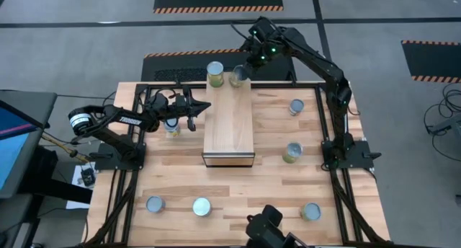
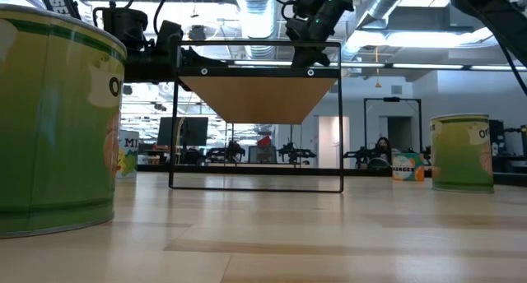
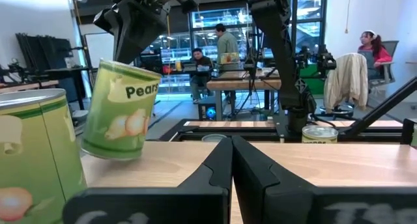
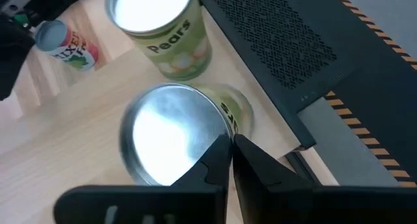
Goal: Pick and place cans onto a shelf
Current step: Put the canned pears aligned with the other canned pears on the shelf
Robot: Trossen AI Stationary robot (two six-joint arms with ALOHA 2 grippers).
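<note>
The light-wood shelf [image 1: 229,125] lies in the middle of the table. One can [image 1: 215,73] stands upright on its far end. Beside it a second can [image 1: 238,76], green-labelled with a shiny lid [image 4: 171,136], leans over, and my right gripper [image 4: 231,149] is shut on it from above. My left gripper [image 3: 231,160] is shut and holds nothing. It hovers level at the shelf's left side [image 1: 198,109], about as high as the shelf's top. A further can [image 1: 171,127] stands on the table under the left arm. My right gripper pinches the tilted can's top rim [image 4: 225,127] between its two fingers, one finger [image 4: 215,155] over the lid and the other outside the wall. The fingers slant down from the far right. The can [image 3: 120,110] hangs tilted below them, its bottom edge just above the shelf's top; whether it touches, I cannot tell.
More cans stand on the tabletop: two right of the shelf [image 1: 296,107] [image 1: 292,153] and three along the near edge [image 1: 155,203] [image 1: 202,206] [image 1: 310,212]. Black frame rails [image 1: 328,118] border the table. People sit in the room behind it [image 3: 371,45].
</note>
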